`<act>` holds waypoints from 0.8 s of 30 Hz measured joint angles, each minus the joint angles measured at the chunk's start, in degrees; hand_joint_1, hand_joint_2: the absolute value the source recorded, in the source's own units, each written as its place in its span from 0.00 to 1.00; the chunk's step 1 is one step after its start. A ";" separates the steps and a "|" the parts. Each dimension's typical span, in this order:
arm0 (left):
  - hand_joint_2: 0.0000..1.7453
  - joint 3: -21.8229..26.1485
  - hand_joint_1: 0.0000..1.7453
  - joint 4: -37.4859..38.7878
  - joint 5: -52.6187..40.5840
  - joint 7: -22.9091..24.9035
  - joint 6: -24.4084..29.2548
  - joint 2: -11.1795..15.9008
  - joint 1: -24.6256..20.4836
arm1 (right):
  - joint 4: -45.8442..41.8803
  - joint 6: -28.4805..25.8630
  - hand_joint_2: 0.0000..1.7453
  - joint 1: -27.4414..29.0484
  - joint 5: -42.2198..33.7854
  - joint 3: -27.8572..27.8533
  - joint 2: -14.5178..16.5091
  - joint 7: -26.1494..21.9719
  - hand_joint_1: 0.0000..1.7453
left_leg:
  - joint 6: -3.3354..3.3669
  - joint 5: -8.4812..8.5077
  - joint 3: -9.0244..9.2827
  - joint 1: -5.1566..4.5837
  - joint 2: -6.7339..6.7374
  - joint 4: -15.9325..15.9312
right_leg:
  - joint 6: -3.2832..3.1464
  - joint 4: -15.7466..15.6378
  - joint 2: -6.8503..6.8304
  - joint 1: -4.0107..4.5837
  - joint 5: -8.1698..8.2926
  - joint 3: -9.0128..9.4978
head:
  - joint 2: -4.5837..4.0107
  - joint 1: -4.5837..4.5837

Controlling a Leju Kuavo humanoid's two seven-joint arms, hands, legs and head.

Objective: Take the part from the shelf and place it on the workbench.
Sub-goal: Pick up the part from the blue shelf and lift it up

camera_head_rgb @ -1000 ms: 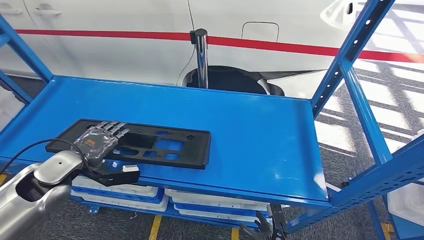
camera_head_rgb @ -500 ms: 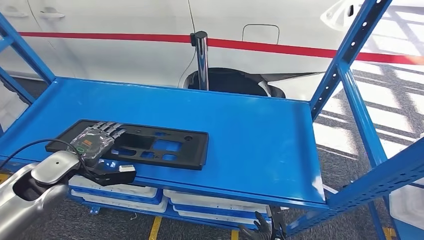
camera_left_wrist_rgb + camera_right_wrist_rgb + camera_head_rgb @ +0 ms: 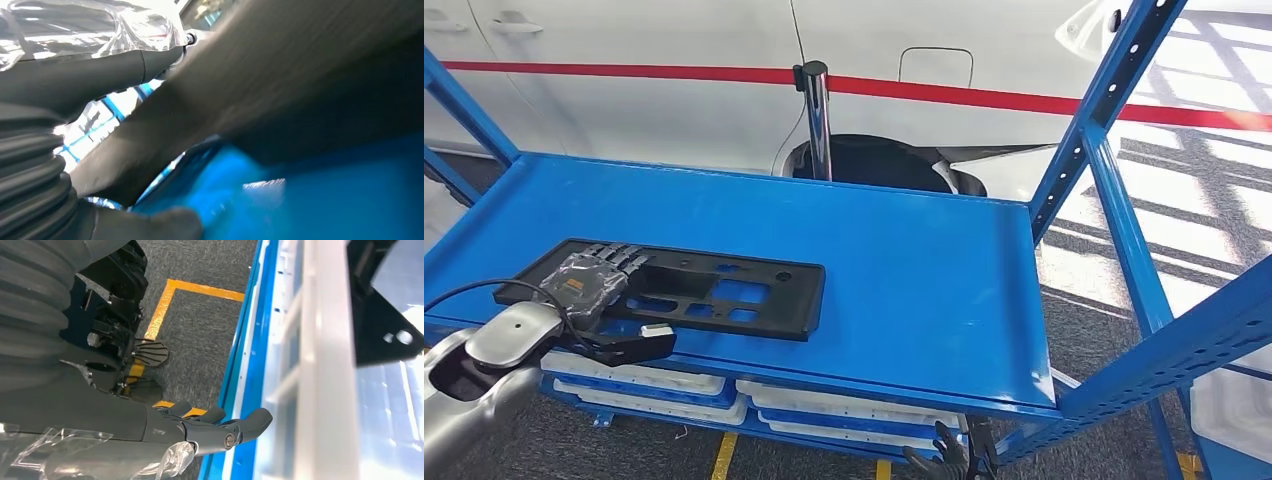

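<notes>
Left hand grips left end of black part on blue shelf, fingers on top, thumb below. Right hand hangs low, fingers loosely apart, holding nothing.

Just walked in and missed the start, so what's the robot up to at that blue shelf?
The robot is fetching a flat black part from the blue shelf. Its left hand grips the part's left end, fingers lying on top and the thumb below the shelf's front edge. The part lies on the shelf surface, not yet carried off. The right hand hangs low in front of the shelf, holding nothing, its fingers loosely apart. White trays sit on the level beneath.
</notes>
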 joint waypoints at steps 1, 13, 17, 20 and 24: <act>1.00 0.07 1.00 0.18 0.02 0.00 0.08 0.06 0.11 | 0.01 0.00 1.00 0.02 0.00 0.00 -0.01 0.01 0.00 | 0.10 0.15 0.00 0.02 0.00 -0.11 | 0.12 0.00 -0.01 -0.04 0.00 -0.03 | 0.00 0.01; 1.00 2.30 1.00 1.23 0.87 0.03 1.55 0.11 1.17 | 0.01 -0.17 1.00 0.39 -0.51 0.00 -0.22 0.06 0.00 | 0.36 0.37 0.66 0.82 0.34 -0.42 | 1.82 3.43 -0.11 -1.15 -1.20 -1.01 | 0.00 0.27; 1.00 2.98 1.00 1.52 1.48 0.08 1.67 0.12 1.70 | 0.01 -0.17 1.00 0.40 -0.54 0.00 -0.27 0.04 0.00 | -0.93 0.39 0.56 0.83 0.22 -0.43 | 0.71 -0.01 -0.15 -0.89 -0.24 0.53 | 0.00 0.24; 1.00 3.77 1.00 1.70 3.33 -0.04 2.01 0.11 2.31 | 0.01 -0.17 1.00 0.39 -0.54 -0.01 -0.28 0.03 0.00 | -1.94 -2.86 -1.59 1.15 0.19 4.63 | -0.23 -0.34 -0.27 -1.15 0.20 0.51 | 0.00 0.13; 1.00 4.92 1.00 1.82 9.37 -0.51 1.73 -0.15 2.85 | 0.02 -0.17 1.00 0.54 -0.55 -0.02 -0.28 0.04 0.00 | -2.62 -7.59 -6.93 1.38 0.18 16.66 | -0.50 -0.30 -0.25 -1.11 0.27 0.30 | 0.00 0.04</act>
